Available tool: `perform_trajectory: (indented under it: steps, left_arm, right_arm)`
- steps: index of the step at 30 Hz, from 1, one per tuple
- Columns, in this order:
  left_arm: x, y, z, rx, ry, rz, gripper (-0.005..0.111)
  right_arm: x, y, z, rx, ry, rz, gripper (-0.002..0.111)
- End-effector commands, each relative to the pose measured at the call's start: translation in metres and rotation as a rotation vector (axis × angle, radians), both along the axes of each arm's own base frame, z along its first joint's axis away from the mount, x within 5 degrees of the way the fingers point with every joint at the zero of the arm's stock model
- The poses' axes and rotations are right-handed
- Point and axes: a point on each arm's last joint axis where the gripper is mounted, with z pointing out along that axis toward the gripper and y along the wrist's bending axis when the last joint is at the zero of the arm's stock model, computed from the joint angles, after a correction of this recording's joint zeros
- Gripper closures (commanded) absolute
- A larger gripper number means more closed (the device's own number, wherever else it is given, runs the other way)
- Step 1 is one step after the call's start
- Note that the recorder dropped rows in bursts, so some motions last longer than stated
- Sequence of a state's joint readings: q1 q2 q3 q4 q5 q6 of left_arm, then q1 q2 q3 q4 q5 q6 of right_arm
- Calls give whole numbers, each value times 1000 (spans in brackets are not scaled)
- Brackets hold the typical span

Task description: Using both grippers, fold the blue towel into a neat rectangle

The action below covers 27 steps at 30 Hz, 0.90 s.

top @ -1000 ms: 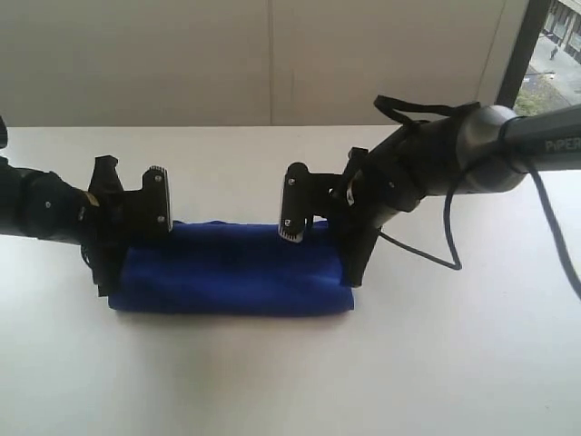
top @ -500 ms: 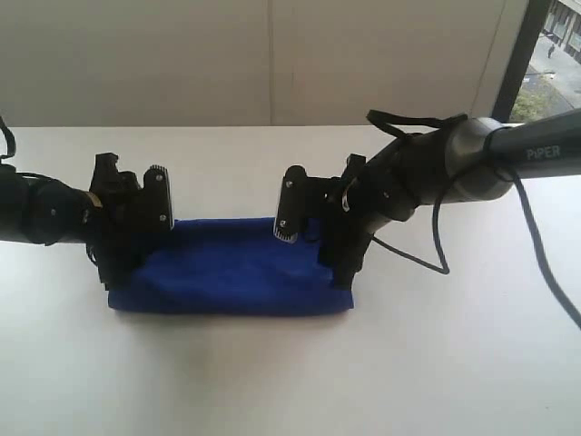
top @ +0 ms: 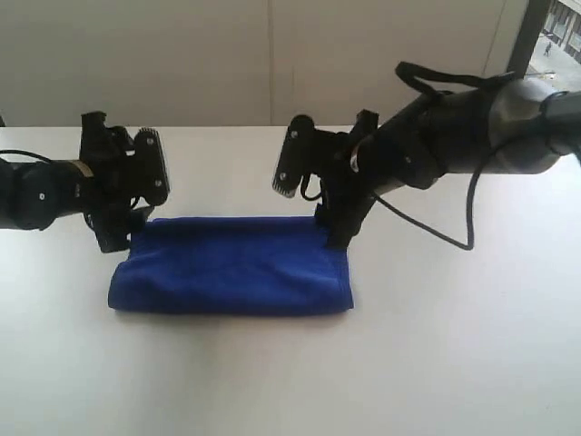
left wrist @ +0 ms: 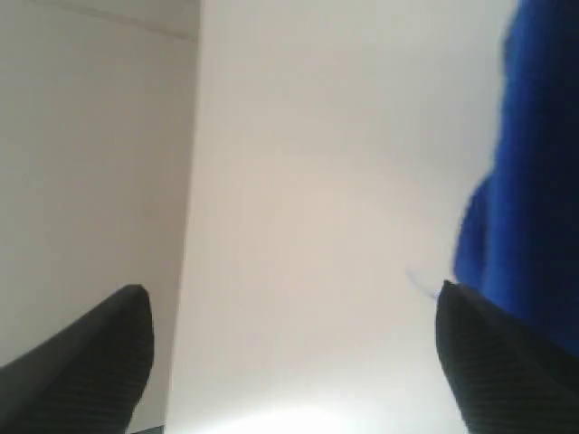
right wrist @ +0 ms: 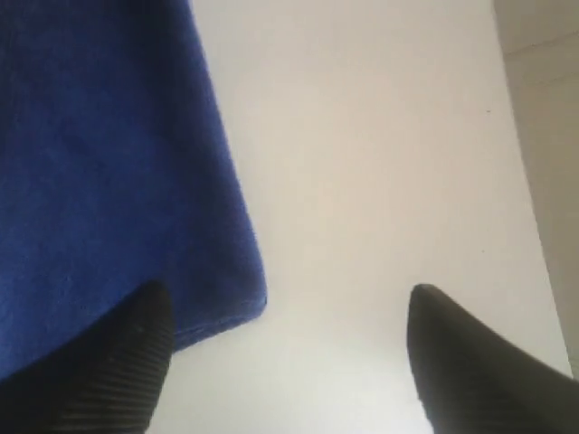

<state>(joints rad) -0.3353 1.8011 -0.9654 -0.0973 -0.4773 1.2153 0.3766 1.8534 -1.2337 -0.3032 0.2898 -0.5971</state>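
The blue towel (top: 231, 265) lies folded into a flat rectangle on the white table (top: 436, 363). My left gripper (top: 134, 211) hovers over the towel's far left corner, open and empty. My right gripper (top: 310, 213) hangs over the far right corner, also open and empty. In the left wrist view the left gripper (left wrist: 289, 307) spans bare table, and the blue towel (left wrist: 534, 181) shows beside one fingertip. In the right wrist view the right gripper (right wrist: 288, 303) stands wide, with a corner of the blue towel (right wrist: 109, 163) behind one fingertip (right wrist: 145, 334).
A pale wall (top: 272, 64) rises behind the table's far edge. A window frame (top: 522, 41) stands at the back right. A black cable (top: 454, 241) loops down from the right arm over the table.
Both grippers have risen off the towel and drawn back toward its far edge. The towel stays folded flat on the table.
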Motion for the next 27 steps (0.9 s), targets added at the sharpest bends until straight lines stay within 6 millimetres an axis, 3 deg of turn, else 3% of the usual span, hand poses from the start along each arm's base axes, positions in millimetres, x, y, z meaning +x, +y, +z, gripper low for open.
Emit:
perform_trajectory:
  steps: [1,3,6,7,8,9,10,13,21,27]
  left_arm:
    - [-1,7,21,-135,-33,127,21]
    - [-7,6,19,-156,68,127,21]
    - [-21,-1,17,-175,235,97,28]
    - [-30,-3,19,-223,322,105,49]
    - [-33,-4,21,-243,357,110,66]
    - [-38,-4,23,-265,400,118,93]
    - [-41,-5,22,-261,432,111,105]
    - [-46,-10,9,-246,544,100,106]
    - [-44,-15,-18,-289,672,147,107]
    - [-48,-18,-23,-297,747,144,107]
  right_arm:
    - [-10,-4,29,230,42,-187,48]
    - [-15,0,29,276,92,-216,60]
    - [-19,4,22,306,175,-222,93]
    - [-20,9,16,348,229,-226,108]
    - [-20,10,11,365,259,-238,108]
    - [-19,12,3,367,318,-255,108]
    - [-17,15,-6,362,377,-268,108]
    - [-8,23,-25,377,478,-290,108]
    - [-4,26,-30,375,507,-294,108]
    - [-6,27,-60,328,615,-312,108]
